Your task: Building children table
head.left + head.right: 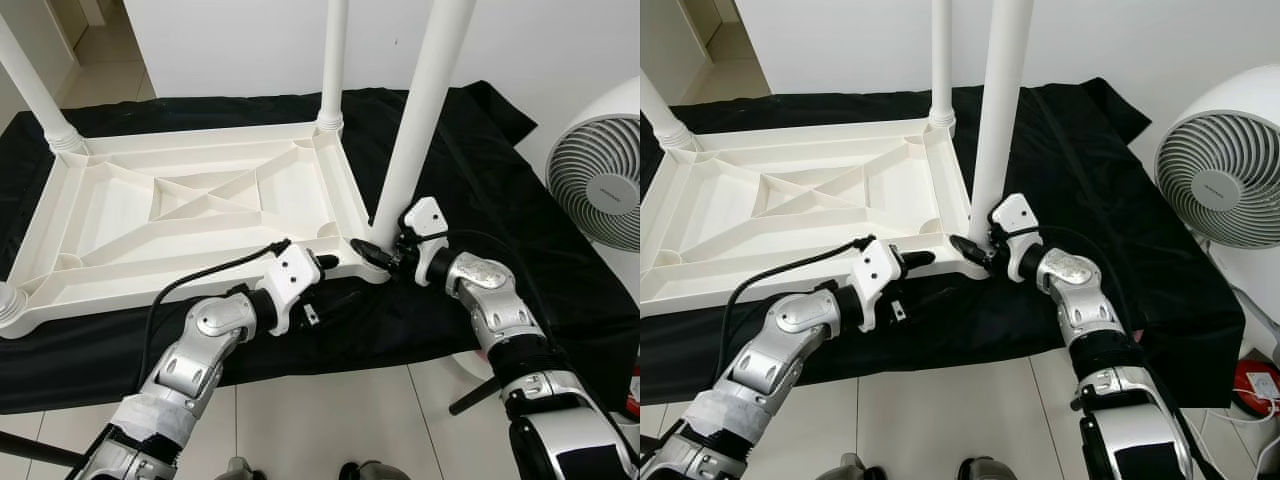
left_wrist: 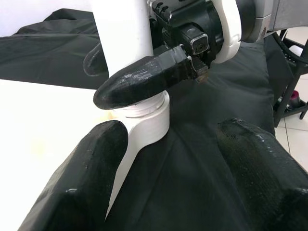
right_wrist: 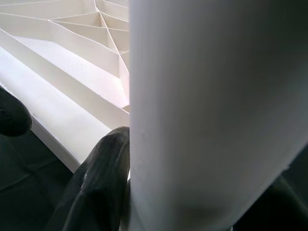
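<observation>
A white plastic tabletop [image 1: 120,290] lies upside down on a black cloth [image 1: 470,170]. Three white legs stand up from its corners. My right gripper [image 1: 385,250] is shut on the near-right leg [image 1: 425,110], just above that leg's corner socket [image 2: 144,120]. One of its fingers [image 3: 101,183] presses against the leg [image 3: 216,110]. My left gripper [image 1: 335,280] hovers open at the table's front edge, a short way left of that corner. Its fingertips [image 2: 91,168] straddle the rim below the socket and hold nothing.
A white fan [image 1: 600,180] stands on the floor to the right, past the cloth's edge. The far-left leg [image 1: 40,100] and far-right leg [image 1: 333,60] rise at the back. A leg socket [image 1: 8,300] sits at the near-left corner. Tiled floor [image 1: 340,420] lies before me.
</observation>
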Robot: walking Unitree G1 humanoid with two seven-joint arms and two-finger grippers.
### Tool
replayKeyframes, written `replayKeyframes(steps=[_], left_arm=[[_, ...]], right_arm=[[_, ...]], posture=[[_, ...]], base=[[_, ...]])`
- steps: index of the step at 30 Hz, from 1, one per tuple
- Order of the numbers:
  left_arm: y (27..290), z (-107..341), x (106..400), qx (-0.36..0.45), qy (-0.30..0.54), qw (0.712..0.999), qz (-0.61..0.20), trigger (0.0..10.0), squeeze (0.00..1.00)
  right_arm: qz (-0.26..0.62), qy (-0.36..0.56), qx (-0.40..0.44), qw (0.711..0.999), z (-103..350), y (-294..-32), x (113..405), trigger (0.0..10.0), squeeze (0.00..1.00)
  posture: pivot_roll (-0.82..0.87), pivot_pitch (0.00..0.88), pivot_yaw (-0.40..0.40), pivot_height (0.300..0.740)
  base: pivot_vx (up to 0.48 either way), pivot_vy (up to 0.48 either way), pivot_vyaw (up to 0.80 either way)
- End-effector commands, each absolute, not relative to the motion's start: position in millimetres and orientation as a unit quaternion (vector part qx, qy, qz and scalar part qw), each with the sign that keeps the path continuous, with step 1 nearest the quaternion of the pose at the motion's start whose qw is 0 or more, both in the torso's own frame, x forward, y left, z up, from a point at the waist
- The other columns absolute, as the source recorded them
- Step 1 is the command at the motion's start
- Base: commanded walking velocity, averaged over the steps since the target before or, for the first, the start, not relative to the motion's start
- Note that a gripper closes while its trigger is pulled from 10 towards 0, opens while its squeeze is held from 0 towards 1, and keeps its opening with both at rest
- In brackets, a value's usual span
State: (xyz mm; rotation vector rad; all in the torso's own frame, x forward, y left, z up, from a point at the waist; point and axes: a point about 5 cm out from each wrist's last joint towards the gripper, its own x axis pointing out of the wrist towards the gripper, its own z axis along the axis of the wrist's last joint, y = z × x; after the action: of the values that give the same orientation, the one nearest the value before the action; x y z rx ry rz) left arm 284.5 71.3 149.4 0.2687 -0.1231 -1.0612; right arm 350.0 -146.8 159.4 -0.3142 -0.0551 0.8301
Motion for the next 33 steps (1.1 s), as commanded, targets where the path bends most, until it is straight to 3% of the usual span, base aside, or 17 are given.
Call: replayKeyframes(steps=[1, 4, 5, 17, 19, 21, 24, 33], left_arm=[[70.7, 147.7, 281.4, 0.129, -0.056, 0.849, -0.51, 10.0, 0.0], [70.4, 147.6, 281.3, 0.128, -0.056, 0.848, -0.511, 10.0, 0.0], [70.0, 147.3, 281.2, 0.128, -0.055, 0.848, -0.511, 10.0, 0.0], [63.8, 143.9, 279.1, 0.121, -0.053, 0.844, -0.519, 10.0, 0.0], [65.0, 143.4, 279.2, 0.122, -0.051, 0.844, -0.52, 10.0, 0.0], [65.0, 143.4, 279.2, 0.122, -0.051, 0.844, -0.52, 10.0, 0.0], [66.4, 143.3, 278.9, 0.123, -0.049, 0.843, -0.521, 10.0, 0.0], [67.2, 141.3, 276.8, 0.123, -0.044, 0.842, -0.523, 10.0, 0.0]], right_arm=[[0.407, -0.008, -0.158, 0.899, 149.0, -149.0, 347.0, 0.0, 0.0], [0.405, -0.008, -0.153, 0.902, 148.6, -149.5, 346.9, 0.0, 0.0], [0.395, -0.004, -0.145, 0.907, 148.1, -149.3, 347.3, 10.0, 0.0], [0.258, -0.011, -0.091, 0.962, 147.8, -130.2, 334.4, 10.0, 0.0], [0.171, -0.016, -0.069, 0.983, 149.4, -130.5, 327.5, 10.0, 0.0], [0.171, -0.016, -0.069, 0.983, 149.4, -130.5, 327.5, 10.0, 0.0], [0.065, -0.023, -0.044, 0.997, 149.2, -128.7, 316.4, 10.0, 0.0], [0.051, -0.03, -0.016, 0.998, 153.2, -106.1, 298.0, 10.0, 0.0]], posture=[[-0.12, 0.088, 0.031, 0.74], [-0.12, 0.088, 0.031, 0.74], [-0.13, 0.091, 0.027, 0.74], [-0.14, 0.102, 0.03, 0.74], [-0.14, 0.107, 0.034, 0.74], [-0.14, 0.107, 0.034, 0.74], [-0.14, 0.112, 0.039, 0.74], [-0.14, 0.118, 0.036, 0.74]], base=[[0.0, 0.0, 0.0], [0.0, 0.0, 0.0], [0.0, 0.0, 0.0], [0.0, 0.0, 0.0], [0.0, 0.0, 0.0], [0.0, 0.0, 0.0], [0.0, 0.0, 0.0], [0.0, 0.0, 0.0]])
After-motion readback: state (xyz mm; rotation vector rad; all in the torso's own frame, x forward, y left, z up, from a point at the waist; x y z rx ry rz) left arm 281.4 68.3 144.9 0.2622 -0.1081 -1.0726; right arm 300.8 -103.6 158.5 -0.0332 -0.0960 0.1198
